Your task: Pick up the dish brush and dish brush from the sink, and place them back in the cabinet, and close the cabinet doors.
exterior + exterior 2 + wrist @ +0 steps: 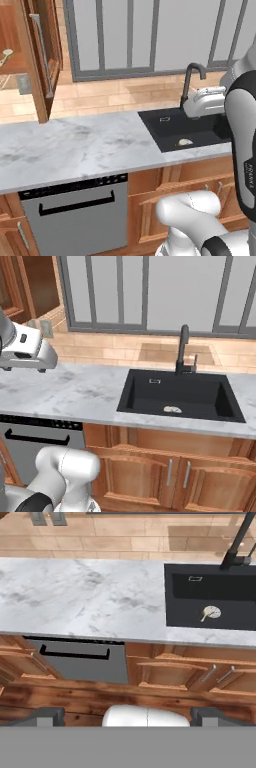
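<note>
Left base view: your dish brush (185,142) lies on the floor of the black sink (170,134), near its front wall. The cabinet (30,55) door hangs open at upper left, and a second brush (6,55) sits on its shelf.

Right base view: same dish brush (173,409) on the sink (135,391) bottom, faucet (183,348) behind it.

Hand view: your gripper (127,714) has its fingers spread wide with nothing between them, well apart from the dish brush (211,613) in the sink (177,612).
</note>
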Robot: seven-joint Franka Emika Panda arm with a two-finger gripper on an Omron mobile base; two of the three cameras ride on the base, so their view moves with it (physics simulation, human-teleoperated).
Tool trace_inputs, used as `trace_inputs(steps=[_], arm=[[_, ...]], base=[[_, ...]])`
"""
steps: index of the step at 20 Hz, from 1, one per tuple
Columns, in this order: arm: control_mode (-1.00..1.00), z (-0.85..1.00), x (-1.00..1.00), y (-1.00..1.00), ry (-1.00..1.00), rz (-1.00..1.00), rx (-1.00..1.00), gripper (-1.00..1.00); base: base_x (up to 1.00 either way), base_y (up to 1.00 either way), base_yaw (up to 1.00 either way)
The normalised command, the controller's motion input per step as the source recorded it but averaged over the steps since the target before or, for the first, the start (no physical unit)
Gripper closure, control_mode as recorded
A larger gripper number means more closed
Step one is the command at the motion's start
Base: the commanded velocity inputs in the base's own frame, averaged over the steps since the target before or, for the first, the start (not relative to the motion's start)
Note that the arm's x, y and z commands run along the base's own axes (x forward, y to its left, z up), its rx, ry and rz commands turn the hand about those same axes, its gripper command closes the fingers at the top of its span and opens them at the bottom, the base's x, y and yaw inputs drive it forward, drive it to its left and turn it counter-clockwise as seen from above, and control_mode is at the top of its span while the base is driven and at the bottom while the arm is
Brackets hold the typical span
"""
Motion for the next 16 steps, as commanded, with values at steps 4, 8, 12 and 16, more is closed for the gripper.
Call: trace_inputs(steps=[4,8,12,16], arm=[[1.0,0.0,0.0,0.0,0.0,0.0,0.0,-1.0],[1.0,0.0,0.0,0.0,0.0,0.0,0.0,-1.0],[1.0,0.0,0.0,0.0,0.0,0.0,0.0,-1.0],[1.0,0.0,0.0,0.0,0.0,0.0,0.0,-1.0]], base=[[0.0,-0.62,0.0],[0.0,-0.65,0.0],[0.0,-0.66,0.0],[0.0,-0.61,0.0]])
